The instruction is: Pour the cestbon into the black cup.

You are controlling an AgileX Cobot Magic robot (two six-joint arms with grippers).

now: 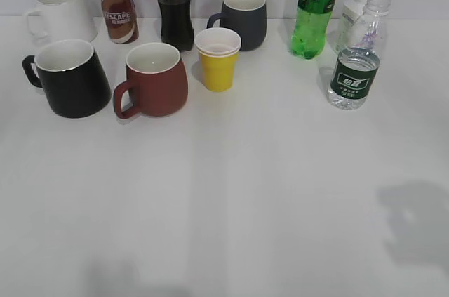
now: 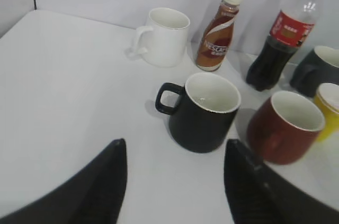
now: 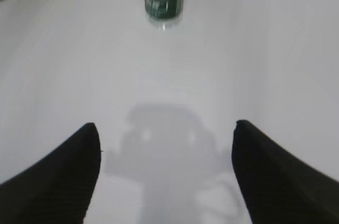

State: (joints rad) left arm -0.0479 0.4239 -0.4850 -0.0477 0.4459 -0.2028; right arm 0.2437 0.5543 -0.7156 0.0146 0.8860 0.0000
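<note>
The cestbon (image 1: 356, 65), a clear ribbed bottle with a dark green label, stands upright at the right of the table; it also shows at the top of the right wrist view (image 3: 164, 1). The black cup (image 1: 70, 78) with a white inside stands at the left, its handle pointing left; it also shows in the left wrist view (image 2: 204, 113). My left gripper (image 2: 175, 147) is open and empty, well short of the black cup. My right gripper (image 3: 167, 128) is open and empty, well short of the cestbon. Neither gripper shows in the exterior view.
A reddish-brown mug (image 1: 154, 79) stands right of the black cup. A yellow cup (image 1: 218, 59), dark grey mug (image 1: 243, 19), white mug (image 1: 62, 13), Nescafe bottle (image 1: 116, 3) and cola bottle (image 1: 172, 3) stand behind. A green soda bottle (image 1: 316, 8) and white container (image 1: 358, 3) stand behind the cestbon.
</note>
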